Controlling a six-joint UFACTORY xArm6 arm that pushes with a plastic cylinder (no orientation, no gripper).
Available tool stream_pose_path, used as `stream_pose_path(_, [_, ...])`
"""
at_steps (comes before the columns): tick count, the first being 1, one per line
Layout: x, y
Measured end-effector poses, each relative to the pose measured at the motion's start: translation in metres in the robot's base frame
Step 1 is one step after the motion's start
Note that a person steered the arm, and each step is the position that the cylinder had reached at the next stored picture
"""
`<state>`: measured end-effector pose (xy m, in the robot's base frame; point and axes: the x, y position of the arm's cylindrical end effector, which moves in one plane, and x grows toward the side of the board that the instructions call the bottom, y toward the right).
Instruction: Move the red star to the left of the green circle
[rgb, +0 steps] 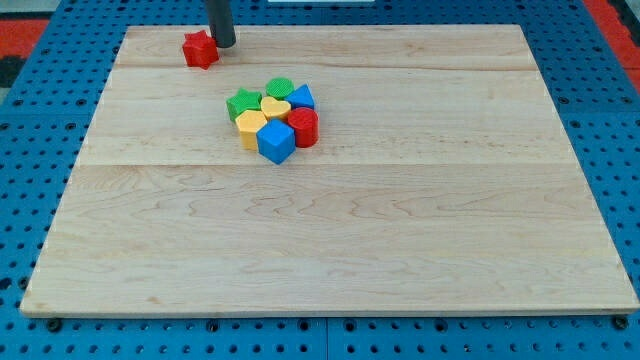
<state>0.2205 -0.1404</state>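
The red star (200, 49) lies near the view's top left of the wooden board (330, 230). My tip (223, 44) stands just to the star's right, touching or almost touching it. The green circle (280, 87) sits at the top of a tight cluster of blocks near the board's upper middle, below and to the right of the star. The rod comes down from the view's top edge.
The cluster also holds a green star (243, 104), a yellow heart (275, 107), a blue block (302, 97), a red cylinder (303, 127), a yellow hexagon (250, 128) and a blue cube (276, 141). Blue pegboard surrounds the board.
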Motion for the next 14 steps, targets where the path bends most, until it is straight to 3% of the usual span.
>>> stream_pose_path(1, [-0.028,-0.045])
stream_pose_path(2, [0.016,-0.066])
stream_pose_path(3, [0.049,-0.022])
stream_pose_path(4, [-0.005,-0.058])
stream_pose_path(5, [-0.007,-0.005])
stream_pose_path(6, [0.019,0.037])
stream_pose_path(7, [0.062,0.048])
stream_pose_path(8, [0.024,0.041])
stream_pose_path(9, [0.025,-0.002])
stream_pose_path(10, [0.052,0.014])
stream_pose_path(12, [0.064,0.033])
stream_pose_path(14, [0.079,0.097])
